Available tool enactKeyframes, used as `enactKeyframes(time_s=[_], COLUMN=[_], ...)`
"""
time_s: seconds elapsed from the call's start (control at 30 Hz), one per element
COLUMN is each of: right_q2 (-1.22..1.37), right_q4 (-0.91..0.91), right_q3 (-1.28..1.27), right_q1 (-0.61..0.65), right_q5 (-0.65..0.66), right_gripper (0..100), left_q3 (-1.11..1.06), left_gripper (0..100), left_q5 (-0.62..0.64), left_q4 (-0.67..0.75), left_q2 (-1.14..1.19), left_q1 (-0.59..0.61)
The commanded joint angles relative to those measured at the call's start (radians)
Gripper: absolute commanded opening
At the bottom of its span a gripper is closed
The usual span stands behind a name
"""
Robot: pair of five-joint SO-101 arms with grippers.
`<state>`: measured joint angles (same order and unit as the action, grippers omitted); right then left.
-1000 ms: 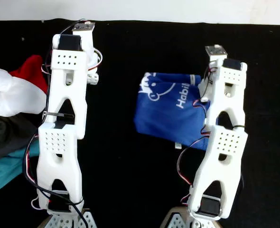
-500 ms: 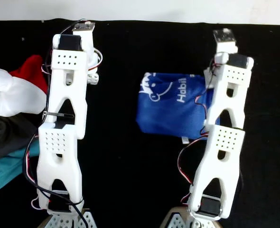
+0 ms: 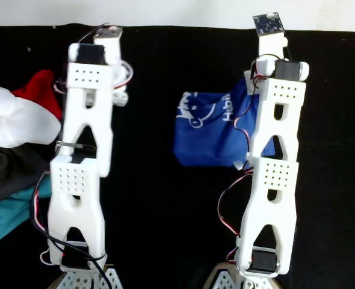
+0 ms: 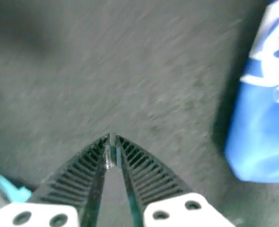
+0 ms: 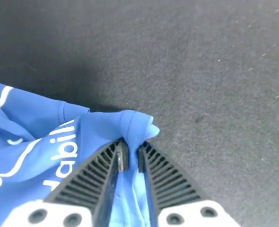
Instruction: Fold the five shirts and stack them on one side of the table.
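Observation:
A blue shirt (image 3: 210, 129) with white print lies partly folded on the black table, right of centre. My right gripper (image 5: 129, 152) is shut on a raised corner of the blue shirt (image 5: 59, 156), pinching its hem a little above the cloth. In the high view the right arm (image 3: 274, 150) stretches over the shirt's right edge. My left gripper (image 4: 112, 149) is shut with nothing in it, hovering over bare table left of the blue shirt (image 4: 265, 104). The left arm (image 3: 84, 150) extends up the table's left half.
A pile of unfolded shirts lies at the left edge: red (image 3: 39, 87), white (image 3: 15, 120), dark grey (image 3: 9, 171) and teal (image 3: 6, 217). Black cloth covers the table (image 3: 159, 198). A pale wall strip runs along the far edge.
The right arm has swung toward the far edge and slightly left, lifting the blue shirt's right corner with it. The shirt's right side has bunched upward. The left arm has just begun to move.

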<state>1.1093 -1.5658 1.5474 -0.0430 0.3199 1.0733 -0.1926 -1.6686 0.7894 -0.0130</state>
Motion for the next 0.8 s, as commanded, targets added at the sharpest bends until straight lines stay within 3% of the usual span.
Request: enactKeyframes(time_s=[0.0, 0.13, 0.33, 0.53, 0.7, 0.77], right_q2=[0.007, 0.041, 0.065, 0.067, 0.068, 0.068], right_q4=[0.028, 0.013, -0.019, -0.024, -0.016, -0.016], right_q3=[0.033, 0.022, 0.028, 0.022, 0.022, 0.022], right_q1=[-0.001, -0.007, -0.007, -0.007, -0.035, -0.048], right_q5=[-0.003, -0.003, -0.003, -0.003, -0.003, -0.003], right_gripper=[0.5, 0.5, 0.5, 0.5, 0.5, 0.5], left_q3=[0.004, 0.008, 0.012, 0.010, 0.010, 0.010], left_gripper=[1, 1, 1, 1, 1, 1], left_q5=[0.058, 0.149, 0.149, 0.146, 0.133, 0.074], left_q4=[0.226, 0.468, 0.578, 0.746, 0.792, 0.802], left_q2=[-0.053, 0.041, 0.196, 0.274, 0.351, 0.374], left_q1=[-0.099, -0.205, -0.329, -0.334, -0.292, -0.274])
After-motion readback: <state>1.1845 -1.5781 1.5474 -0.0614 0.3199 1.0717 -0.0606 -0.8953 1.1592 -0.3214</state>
